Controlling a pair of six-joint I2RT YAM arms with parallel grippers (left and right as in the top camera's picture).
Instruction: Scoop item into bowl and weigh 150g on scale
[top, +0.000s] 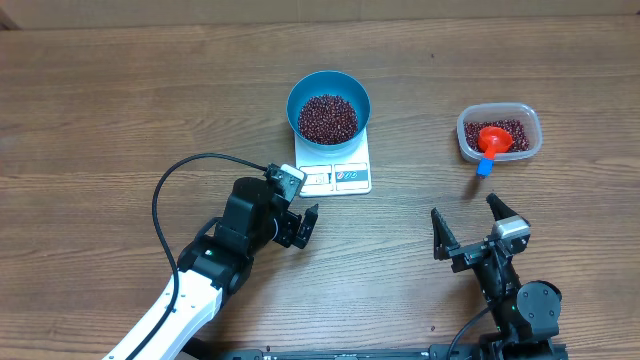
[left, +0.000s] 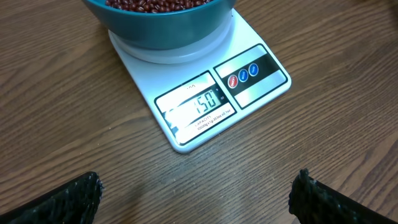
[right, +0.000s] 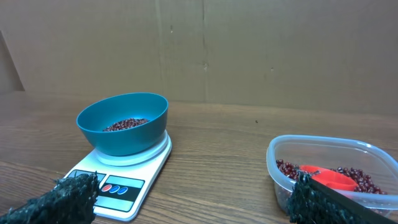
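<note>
We find the bowl (top: 329, 82) standing on the scale (top: 333, 158) at the middle of the desk (top: 120, 100). Its base covers the rear of the platform. The beans (top: 328, 118) lie in the bowl's bottom as a loose heap, well below the rim. The display (left: 198, 102) on the scale's front edge reads 150.

To the right, well apart from the scale, a clear tub (top: 533, 115) holds more beans. A red scoop (top: 493, 138) lies in it, with its blue handle reaching over the near rim.

The left pincer (left: 196, 202) hovers just in front of the scale, spread wide, pinching nothing. The right pincer (top: 462, 206) stands in front of the tub, likewise spread wide and empty.
</note>
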